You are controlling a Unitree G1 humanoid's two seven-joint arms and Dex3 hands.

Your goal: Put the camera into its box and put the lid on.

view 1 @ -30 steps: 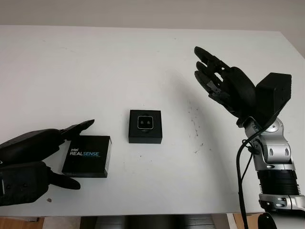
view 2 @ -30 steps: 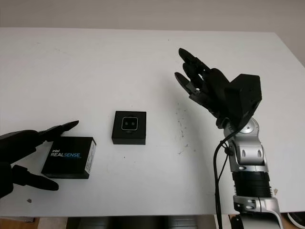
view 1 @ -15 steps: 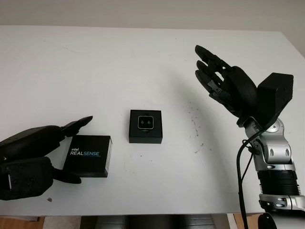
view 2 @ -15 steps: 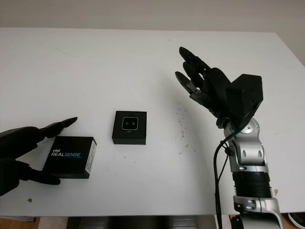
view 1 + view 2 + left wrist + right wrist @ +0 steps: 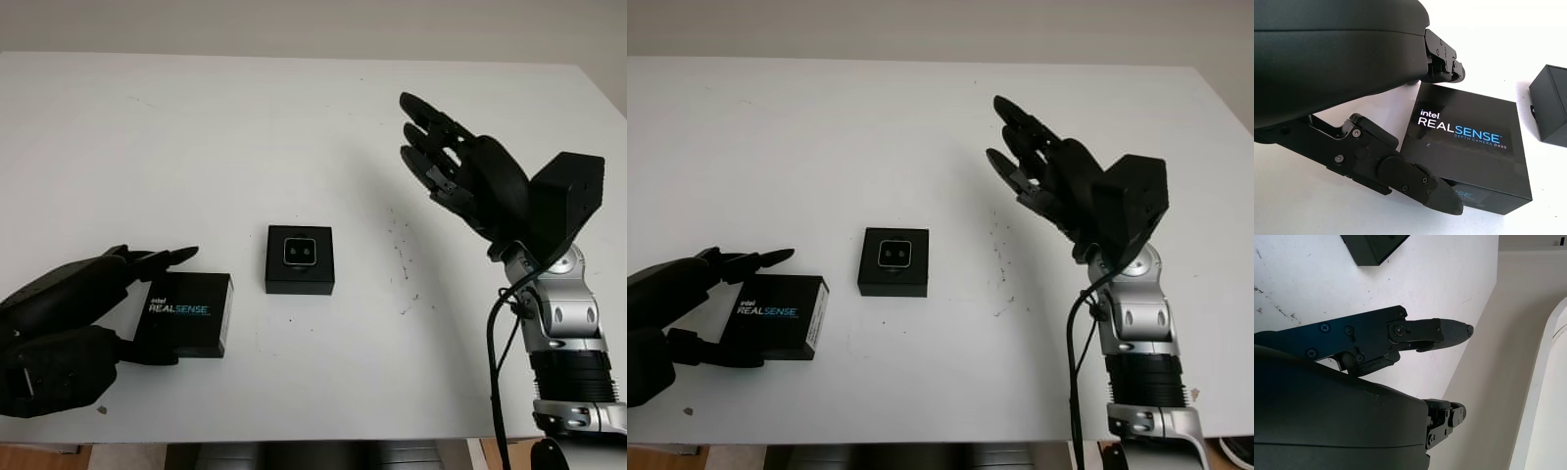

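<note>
Left hand (image 5: 69,328) fingers (image 5: 1420,183) clasp lid (image 5: 186,314) loosely, so it may slip; camera (image 5: 299,252) sits in box (image 5: 299,279); right hand (image 5: 460,176) released, raised.

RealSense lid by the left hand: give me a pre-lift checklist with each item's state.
1. Camera seated in the open box: ok.
2. RealSense lid flat on the table, left of the box and apart from it: ok.
3. Left hand around the lid, fingers on both sides: ok.
4. Firm grip on the lid: cannot tell.
5. Right hand open, raised well right of the box: ok.
</note>
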